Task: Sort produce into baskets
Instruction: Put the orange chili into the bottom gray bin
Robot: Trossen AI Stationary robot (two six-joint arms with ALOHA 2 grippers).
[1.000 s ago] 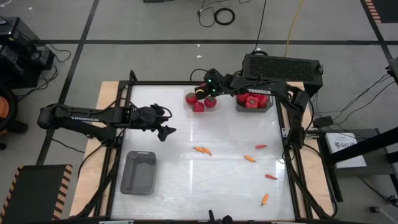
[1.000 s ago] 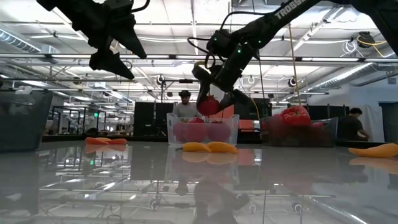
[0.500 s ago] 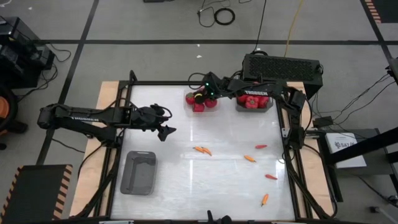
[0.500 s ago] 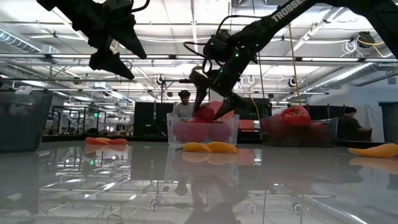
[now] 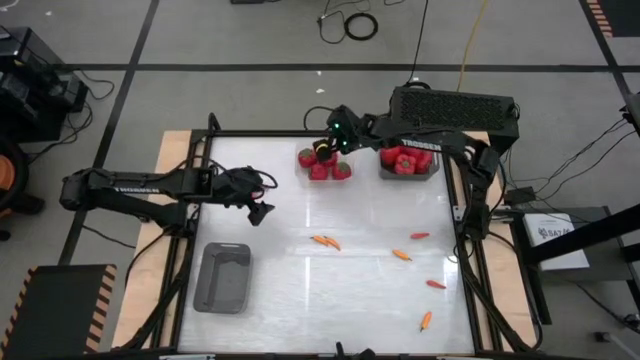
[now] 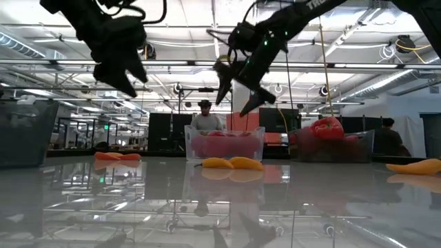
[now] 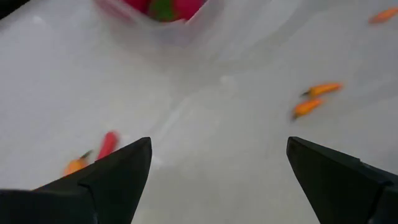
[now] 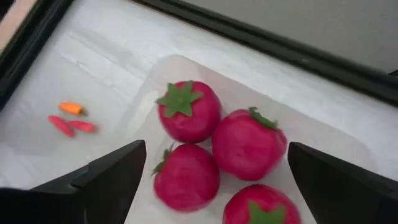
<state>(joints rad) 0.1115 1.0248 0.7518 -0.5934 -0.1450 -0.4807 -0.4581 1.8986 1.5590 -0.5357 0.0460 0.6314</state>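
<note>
Holding my right end effector [image 5: 328,150] above the clear basket [image 8: 149,99] at the far edge of the tabletop [image 5: 300,280], fingers spread wide and empty; four red fruits [image 8: 188,111] sit inside that basket, just beneath; a second basket [image 5: 408,163] near the far right corner also holds red fruits; the grey tray [image 5: 223,276] near the left edge holds nothing. My left end effector [image 5: 262,212] hangs over the left-centre, fingers wide apart, empty. Orange peppers [image 5: 324,241] lie mid-tabletop; further pieces [image 5: 426,320] are scattered toward the right edge. I judge the peppers light, slender and prone to roll; grip across the thickest midsection, fingers square to the long axis. The fruits look smooth and round; grip across the widest girth, moderate force.
</note>
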